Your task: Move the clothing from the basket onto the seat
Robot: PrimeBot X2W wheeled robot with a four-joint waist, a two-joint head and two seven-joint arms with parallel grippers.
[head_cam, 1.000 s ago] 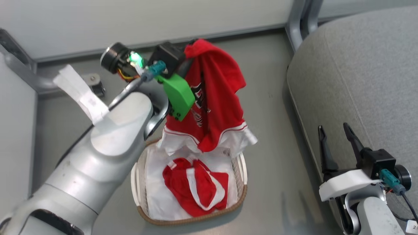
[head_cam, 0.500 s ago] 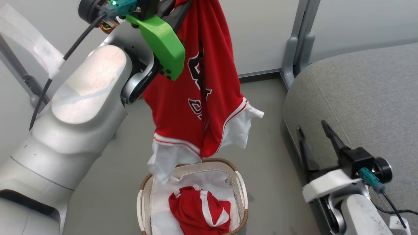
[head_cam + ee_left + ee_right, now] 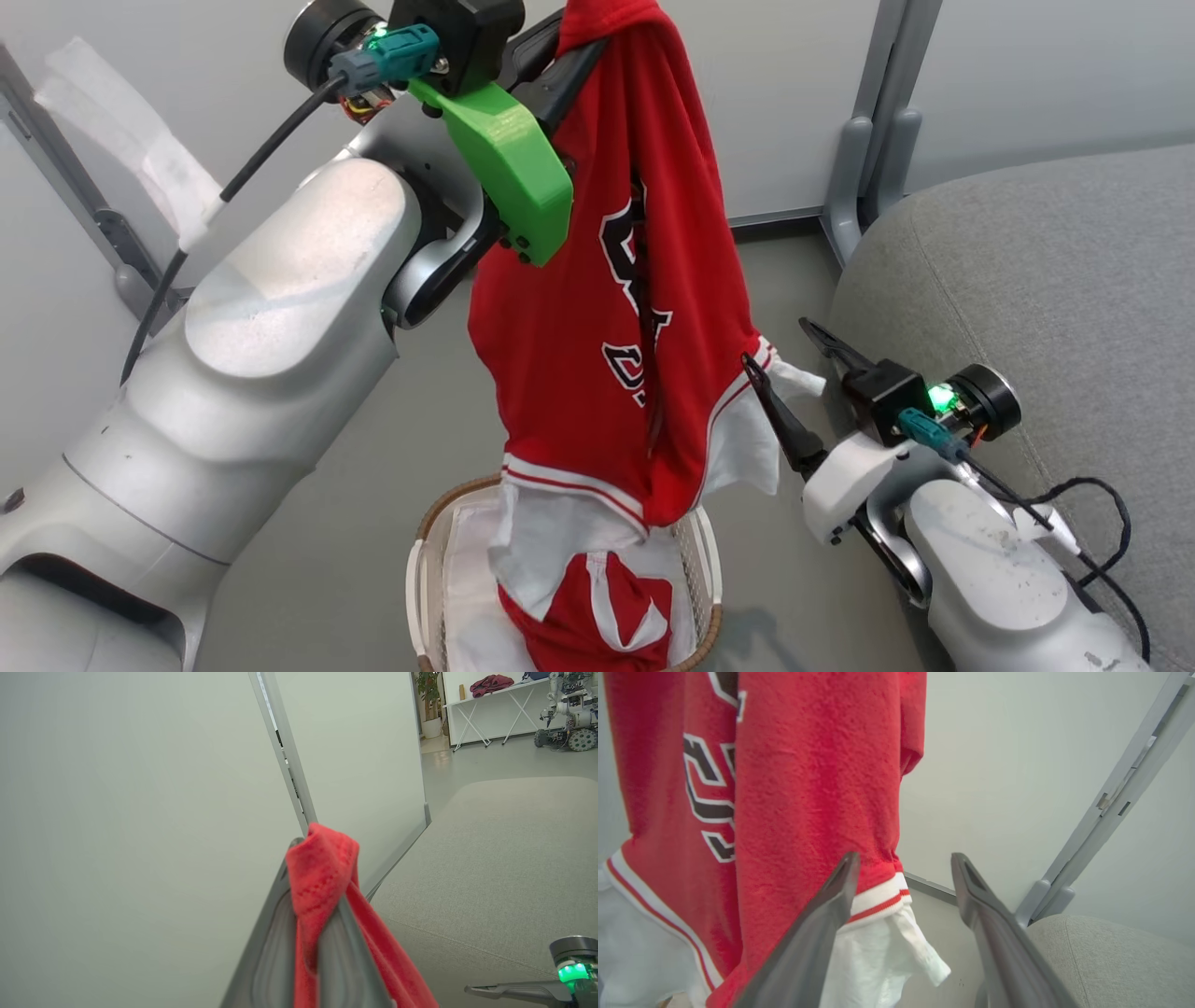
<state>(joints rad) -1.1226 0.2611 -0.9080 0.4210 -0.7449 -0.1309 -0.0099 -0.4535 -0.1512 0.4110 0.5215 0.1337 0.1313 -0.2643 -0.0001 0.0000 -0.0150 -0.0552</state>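
The left gripper (image 3: 565, 42), at 12 o'clock in the head view, is clamped on the top fold of the red jersey (image 3: 597, 355). It holds the garment high so most of its length hangs clear of the basket (image 3: 448, 499) at 6 o'clock. The right gripper (image 3: 777, 343), jaws spread wide and empty, stands just beside the jersey's lower edge, apparently placed to steady it. The shorts (image 3: 597, 616) lie in the basket on a white sheet (image 3: 467, 597); the grey seat (image 3: 1046, 280) waits at 3 o'clock.
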